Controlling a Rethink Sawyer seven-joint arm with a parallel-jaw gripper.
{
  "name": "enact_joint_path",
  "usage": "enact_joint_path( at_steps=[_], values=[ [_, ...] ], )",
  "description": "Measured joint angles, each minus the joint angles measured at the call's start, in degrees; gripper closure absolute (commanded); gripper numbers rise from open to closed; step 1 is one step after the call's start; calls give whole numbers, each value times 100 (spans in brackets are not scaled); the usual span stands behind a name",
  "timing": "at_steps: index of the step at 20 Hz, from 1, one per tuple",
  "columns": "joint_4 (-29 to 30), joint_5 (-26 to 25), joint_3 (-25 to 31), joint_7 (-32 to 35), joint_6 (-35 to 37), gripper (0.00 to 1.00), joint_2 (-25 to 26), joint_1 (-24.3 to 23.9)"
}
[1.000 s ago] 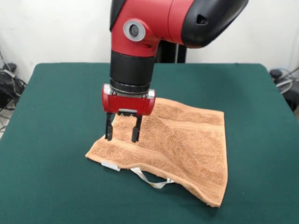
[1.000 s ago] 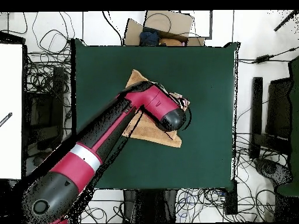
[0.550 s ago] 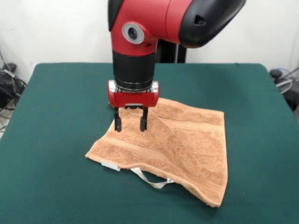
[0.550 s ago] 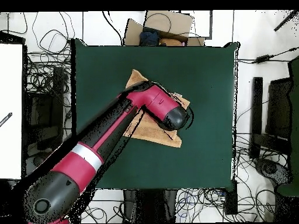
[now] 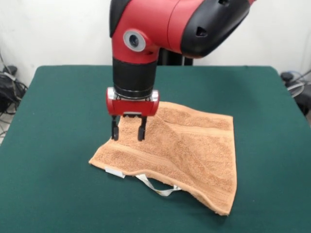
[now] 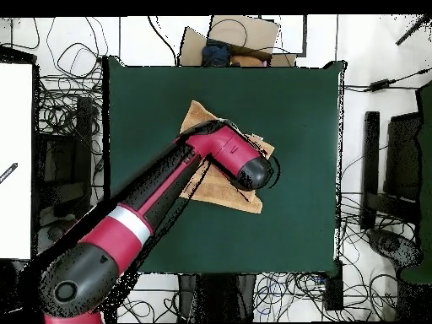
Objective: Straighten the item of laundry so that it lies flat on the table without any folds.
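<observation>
The towel (image 5: pixel 180 155) is lying near the middle of the green surface (image 5: pixel 58 107), spread out for the most part but not flat. A diagonal ridge is running across it from the far left toward the near right corner, the near right corner is curling up off the surface, and the near edge is rippling, with a strip folded under beside the white tag (image 5: pixel 114 172). A thin white loop (image 5: pixel 158 188) is trailing out from under that edge onto the surface.

The gripper (image 5: pixel 128 130) is hanging over the towel's far left part, pointing straight down. Its fingers (image 5: pixel 141 131) are parted, with nothing between them, and their tips are sitting at or just above the cloth; contact cannot be confirmed. In the overhead view the arm (image 6: pixel 143 211) is covering the middle of the towel, leaving its upper-left part and a broad lower part showing.

By my judgement the step in hand is choosing a grasp point for another pull, with the flattening partly done. The next move is calling for a pinch on the raised fabric or an edge, then a drag outward, away from the ridge, keeping the cloth low so it is not bunching elsewhere.

No brand or writing is readable; the tag is looking blank from here.
</observation>
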Motion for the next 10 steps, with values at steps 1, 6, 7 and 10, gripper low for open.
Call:
enact_joint_path(
  at_steps=[1,6,7,10],
  values=[
    [-1,0,-1,0,66,0,18,-5],
    [14,-1,-15,0,178,0,33,-45],
    [22,0,-23,0,178,0,32,-51],
    [102,-1,-103,0,179,0,32,-92]
  ],
)
